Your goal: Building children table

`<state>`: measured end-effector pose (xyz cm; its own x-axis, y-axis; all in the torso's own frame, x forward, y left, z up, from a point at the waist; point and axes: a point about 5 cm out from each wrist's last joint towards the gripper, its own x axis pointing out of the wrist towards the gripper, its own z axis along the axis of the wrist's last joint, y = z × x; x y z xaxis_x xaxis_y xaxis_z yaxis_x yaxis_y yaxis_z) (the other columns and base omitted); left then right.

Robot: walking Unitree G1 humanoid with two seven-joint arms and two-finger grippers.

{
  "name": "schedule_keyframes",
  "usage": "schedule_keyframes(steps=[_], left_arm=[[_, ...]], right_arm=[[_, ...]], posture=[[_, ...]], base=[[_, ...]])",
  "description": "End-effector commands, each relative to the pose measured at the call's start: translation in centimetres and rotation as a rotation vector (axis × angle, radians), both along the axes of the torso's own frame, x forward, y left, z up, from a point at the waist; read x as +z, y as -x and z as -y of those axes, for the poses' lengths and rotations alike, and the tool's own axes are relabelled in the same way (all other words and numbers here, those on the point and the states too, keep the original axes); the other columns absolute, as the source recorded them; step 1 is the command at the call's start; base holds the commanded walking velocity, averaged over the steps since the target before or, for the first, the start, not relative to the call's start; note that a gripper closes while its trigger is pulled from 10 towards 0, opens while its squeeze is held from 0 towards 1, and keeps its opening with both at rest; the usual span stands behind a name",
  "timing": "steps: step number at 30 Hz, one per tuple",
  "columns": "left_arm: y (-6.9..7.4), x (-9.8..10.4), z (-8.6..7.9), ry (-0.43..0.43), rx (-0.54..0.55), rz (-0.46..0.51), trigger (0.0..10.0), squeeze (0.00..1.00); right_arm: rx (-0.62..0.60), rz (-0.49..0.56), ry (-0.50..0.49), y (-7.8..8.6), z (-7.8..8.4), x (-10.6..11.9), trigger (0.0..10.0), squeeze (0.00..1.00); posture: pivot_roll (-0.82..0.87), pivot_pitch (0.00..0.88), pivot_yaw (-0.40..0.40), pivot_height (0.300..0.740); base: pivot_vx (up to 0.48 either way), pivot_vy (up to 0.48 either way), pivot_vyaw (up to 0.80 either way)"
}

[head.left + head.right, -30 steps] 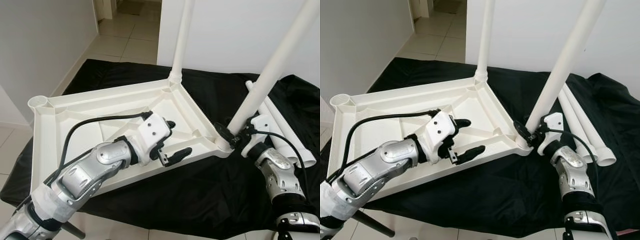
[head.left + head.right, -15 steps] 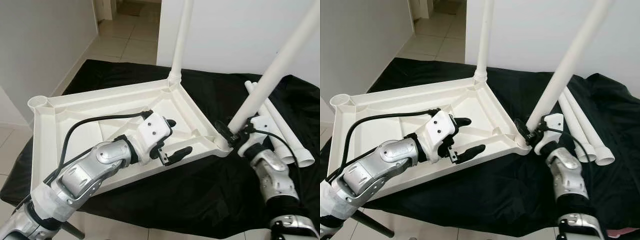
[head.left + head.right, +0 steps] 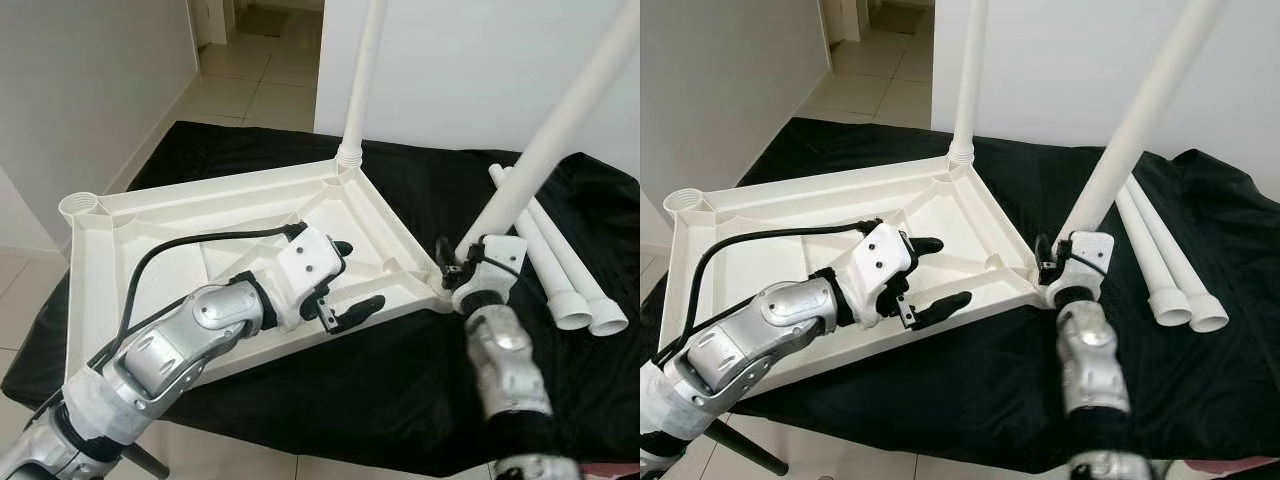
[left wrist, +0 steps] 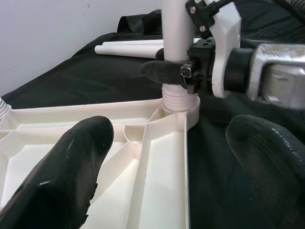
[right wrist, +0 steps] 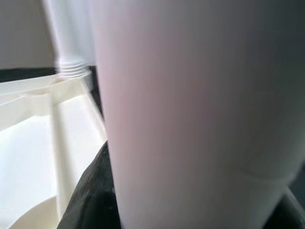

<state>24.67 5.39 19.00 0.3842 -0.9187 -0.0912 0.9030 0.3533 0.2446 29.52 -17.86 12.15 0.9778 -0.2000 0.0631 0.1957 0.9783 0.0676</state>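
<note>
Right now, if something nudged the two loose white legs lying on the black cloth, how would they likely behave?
The two loose legs are round tubes, so they would probably roll sideways. They look hollow, likely light, and stiff. The wrinkled black cloth may slow them.

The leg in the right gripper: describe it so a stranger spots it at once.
On the black cloth lies an upturned white tabletop. At its near right corner a white leg leans rightward, clamped at its base by the right gripper. The far-corner leg stands upright; two more lie flat.
</note>
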Motion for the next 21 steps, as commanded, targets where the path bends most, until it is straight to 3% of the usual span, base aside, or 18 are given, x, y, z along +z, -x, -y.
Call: schedule_keyframes(steps=[1, 6, 15, 16, 21], left_arm=[[1.3, -0.3, 0.5, -0.050, -0.237, -0.029, 10.0, 0.00], [1.4, -0.4, 0.4, -0.052, -0.236, -0.032, 10.0, 0.00], [1.4, -0.4, 0.2, -0.055, -0.233, -0.033, 10.0, 0.00], [1.4, -0.4, 0.2, -0.058, -0.232, -0.033, 10.0, 0.00], [1.4, -0.5, 0.2, -0.062, -0.232, -0.033, 10.0, 0.00]], right_arm=[[-0.044, -0.118, -0.007, 0.9, -0.5, -2.2, 10.0, 0.00], [-0.063, -0.134, -0.074, 1.7, -2.3, -2.3, 10.0, 0.00], [-0.103, -0.147, -0.088, 2.0, -2.2, -2.2, 10.0, 0.00], [-0.088, -0.125, -0.091, 1.9, -2.1, -1.9, 10.0, 1.00], [0.001, -0.022, -0.093, 1.6, -1.6, -0.6, 10.0, 1.00]], posture=[[-0.06, 0.000, -0.049, 0.740], [-0.05, 0.000, -0.052, 0.740], [-0.05, 0.000, -0.050, 0.740], [-0.05, 0.000, -0.047, 0.740], [-0.05, 0.000, -0.045, 0.740]], base=[[0.000, 0.000, 0.00], [0.000, 0.000, 0.00], [0.000, 0.000, 0.00], [0.000, 0.000, 0.00], [0.000, 0.000, 0.00]])
